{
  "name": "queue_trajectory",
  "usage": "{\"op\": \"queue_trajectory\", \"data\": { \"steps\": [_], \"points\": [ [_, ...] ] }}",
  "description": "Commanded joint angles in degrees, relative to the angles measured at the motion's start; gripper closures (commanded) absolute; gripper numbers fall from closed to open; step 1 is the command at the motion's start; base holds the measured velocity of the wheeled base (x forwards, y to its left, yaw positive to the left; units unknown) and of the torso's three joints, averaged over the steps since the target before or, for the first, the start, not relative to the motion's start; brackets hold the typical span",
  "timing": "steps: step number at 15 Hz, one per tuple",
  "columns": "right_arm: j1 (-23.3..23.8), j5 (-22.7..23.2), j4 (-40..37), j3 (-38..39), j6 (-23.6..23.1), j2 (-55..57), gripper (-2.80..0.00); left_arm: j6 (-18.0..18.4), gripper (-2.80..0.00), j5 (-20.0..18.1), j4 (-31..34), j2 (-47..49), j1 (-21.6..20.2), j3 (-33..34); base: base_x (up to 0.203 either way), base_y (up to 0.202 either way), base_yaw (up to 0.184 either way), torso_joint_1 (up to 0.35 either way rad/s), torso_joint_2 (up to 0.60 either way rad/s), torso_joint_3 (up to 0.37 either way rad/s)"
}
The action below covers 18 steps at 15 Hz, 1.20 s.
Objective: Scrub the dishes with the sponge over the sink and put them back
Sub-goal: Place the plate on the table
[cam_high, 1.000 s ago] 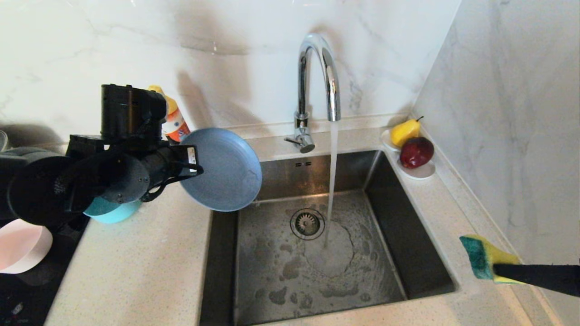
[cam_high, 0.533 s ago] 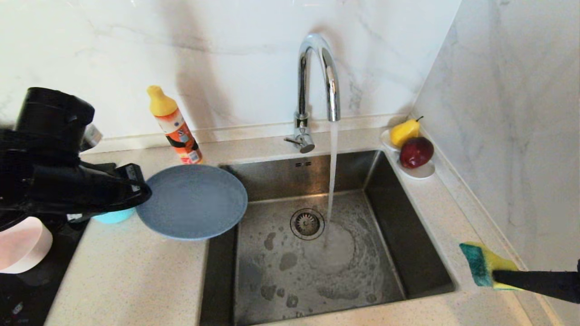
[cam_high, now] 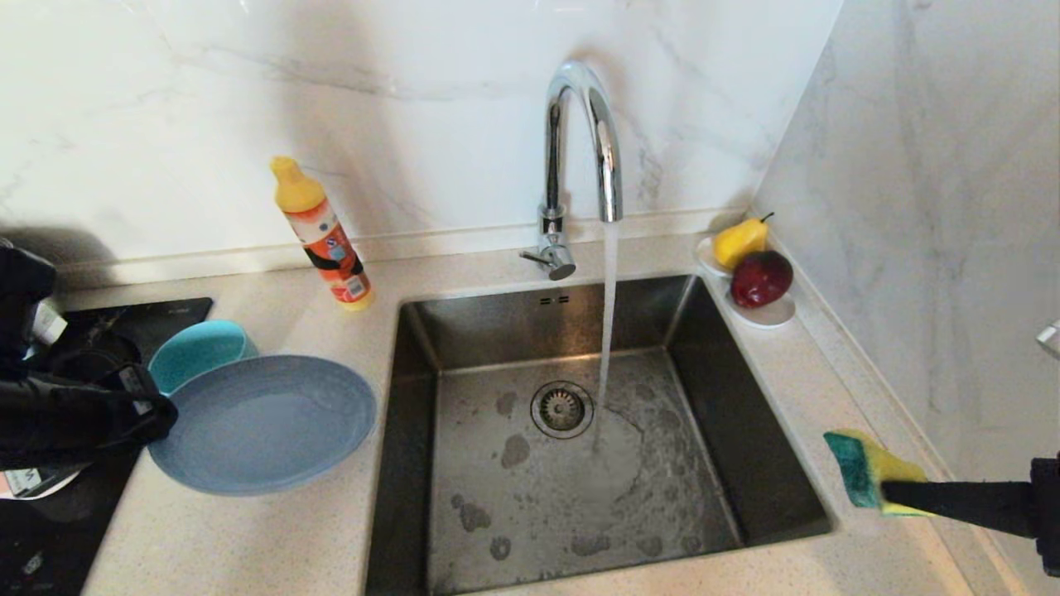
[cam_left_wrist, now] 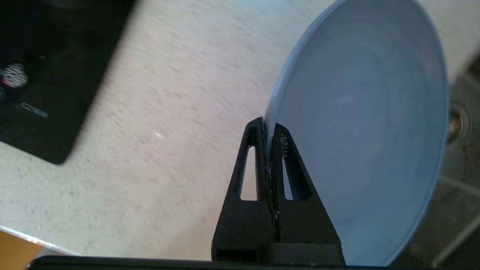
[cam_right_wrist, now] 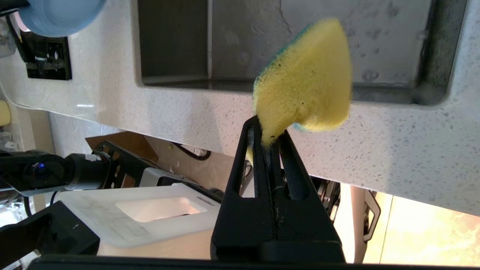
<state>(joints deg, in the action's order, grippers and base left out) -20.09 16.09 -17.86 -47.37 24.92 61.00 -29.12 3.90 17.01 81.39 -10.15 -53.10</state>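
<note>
My left gripper is shut on the rim of the grey-blue plate, which is tilted, low over the counter left of the sink. In the left wrist view the fingertips pinch the plate at its edge, left gripper. I cannot tell whether the plate touches the counter. The teal bowl stands just behind it. My right gripper is shut on the yellow and green sponge over the sink's right front corner. The right wrist view shows the sponge squeezed in the right gripper.
Water runs from the chrome tap into the sink near the drain. An orange bottle stands at the back left. A saucer with pear and apple sits at the back right corner. A black hob lies at far left.
My left gripper swung the plate from tilted over the sink's left edge leftwards and down to over the counter, still tilted. The right gripper with the sponge barely moved.
</note>
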Motion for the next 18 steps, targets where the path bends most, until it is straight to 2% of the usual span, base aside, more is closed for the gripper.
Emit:
{"op": "queue_trajectory", "data": {
  "steps": [1,5,11,12,16,18],
  "points": [
    [0.0,0.1,-0.1,0.1,0.2,1.1,0.0,0.3,0.0,-0.5,-5.4,2.9,-4.1,3.3,0.0,0.0,0.0,0.0,0.0,0.0],
    [0.0,0.3,0.0,0.0,0.2,1.9,0.0,0.5,0.0,-3.1,-7.3,5.8,-5.8,3.0,0.0,0.0,0.0,0.0,0.0,0.0],
    [0.0,1.9,0.2,0.8,0.2,2.0,0.0,0.8,0.0,-4.1,-8.3,6.7,-5.8,3.5,0.0,0.0,0.0,0.0,0.0,0.0],
    [0.0,1.9,0.2,1.2,0.2,2.1,0.0,1.0,-2.8,-4.2,-8.2,6.5,-5.7,4.2,0.0,0.0,0.0,0.0,0.0,0.0],
    [0.0,2.0,0.6,1.6,0.2,1.6,0.0,1.0,-2.8,-8.0,-8.4,4.0,-5.7,4.1,0.0,0.0,0.0,0.0,0.0,0.0],
    [0.0,1.9,0.6,1.3,0.2,1.7,0.0,1.3,-2.8,-8.1,-8.7,4.0,-5.7,1.9,0.0,0.0,0.0,0.0,0.0,0.0]
  ]
}}
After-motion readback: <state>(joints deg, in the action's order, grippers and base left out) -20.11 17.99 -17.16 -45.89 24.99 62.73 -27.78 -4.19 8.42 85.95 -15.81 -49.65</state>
